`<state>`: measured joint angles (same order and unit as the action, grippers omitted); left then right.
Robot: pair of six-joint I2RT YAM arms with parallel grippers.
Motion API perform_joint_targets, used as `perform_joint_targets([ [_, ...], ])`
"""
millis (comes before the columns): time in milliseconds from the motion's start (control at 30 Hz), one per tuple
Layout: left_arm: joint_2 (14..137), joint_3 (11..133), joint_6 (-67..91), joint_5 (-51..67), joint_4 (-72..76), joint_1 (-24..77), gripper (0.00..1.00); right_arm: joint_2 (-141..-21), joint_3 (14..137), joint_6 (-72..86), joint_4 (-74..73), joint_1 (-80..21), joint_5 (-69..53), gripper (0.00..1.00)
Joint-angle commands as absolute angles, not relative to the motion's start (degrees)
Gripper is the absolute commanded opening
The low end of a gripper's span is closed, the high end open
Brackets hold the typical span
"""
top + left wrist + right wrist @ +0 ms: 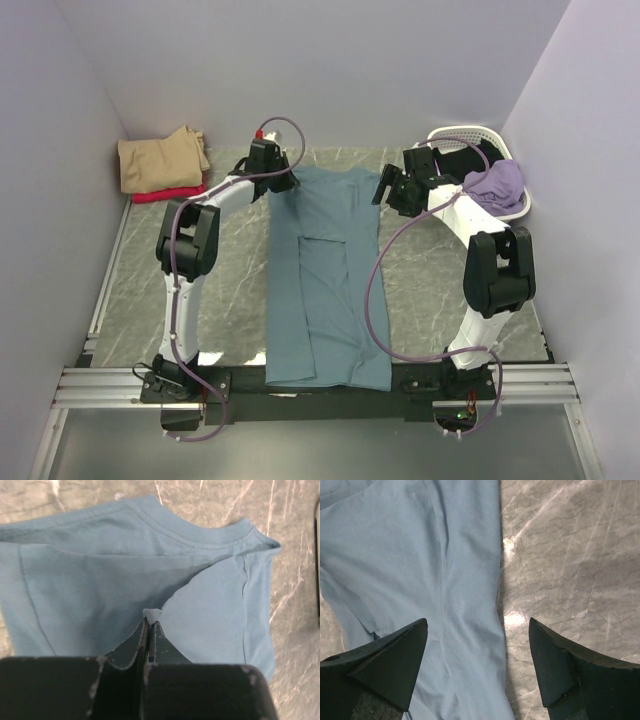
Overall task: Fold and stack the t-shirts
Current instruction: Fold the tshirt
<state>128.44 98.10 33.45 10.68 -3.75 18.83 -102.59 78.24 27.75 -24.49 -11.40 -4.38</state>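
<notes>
A large teal-blue t-shirt [325, 290] lies lengthwise down the middle of the table, its sides folded inward. My left gripper [278, 185] is at the shirt's far left corner. In the left wrist view, the left gripper [150, 622] is shut on a small pinch of the teal cloth [100, 590] near the collar. My right gripper [385, 192] hovers over the shirt's far right edge. In the right wrist view, the right gripper [477, 630] is open, straddling the shirt's edge [420, 555] with nothing held. A folded tan t-shirt [160, 160] lies on a red one [165, 193] at the back left.
A white lattice basket [518, 208] stands at the back right with a lilac shirt [497, 185] and a black one [470, 157] in it. Grey marble tabletop [570, 555] shows on both sides of the teal shirt. Walls enclose the table on the left, right and back.
</notes>
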Motion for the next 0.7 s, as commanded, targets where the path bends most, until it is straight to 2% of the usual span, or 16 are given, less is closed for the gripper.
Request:
perform_joint_targets([
  [0,123.14,96.34,32.87,7.47,-1.94,17.93,0.01,-103.36,77.78,27.07,-23.11,-10.90,-4.75,0.88],
  [300,124.80,99.05,33.57,6.15,-7.82,16.17,0.01,-103.80,77.70,27.25,-23.03,-10.90,-4.92,0.88],
  [367,125.68,99.14,34.01,6.76,-7.74,16.00,0.17,-103.89,77.61,27.16,-23.03,-10.99,-5.10,0.88],
  [400,125.94,99.14,34.10,7.55,-7.65,16.00,0.34,-103.97,77.87,27.16,-23.03,-10.99,-5.01,0.88],
  [433,126.73,99.58,34.28,8.17,-7.73,16.00,0.54,-104.15,77.96,27.07,-23.20,-10.99,-5.01,0.88],
  [500,127.35,100.11,34.10,8.61,-8.26,16.00,0.62,-104.59,78.57,26.90,-23.38,-10.99,-5.01,0.88],
  [533,127.44,100.63,34.36,8.35,-9.83,16.00,0.71,-104.68,78.66,26.81,-22.94,-10.99,-5.27,0.88],
  [667,123.50,97.83,33.49,5.28,-8.45,16.00,0.83,-104.85,79.80,26.46,-20.49,-10.99,-8.87,0.88],
])
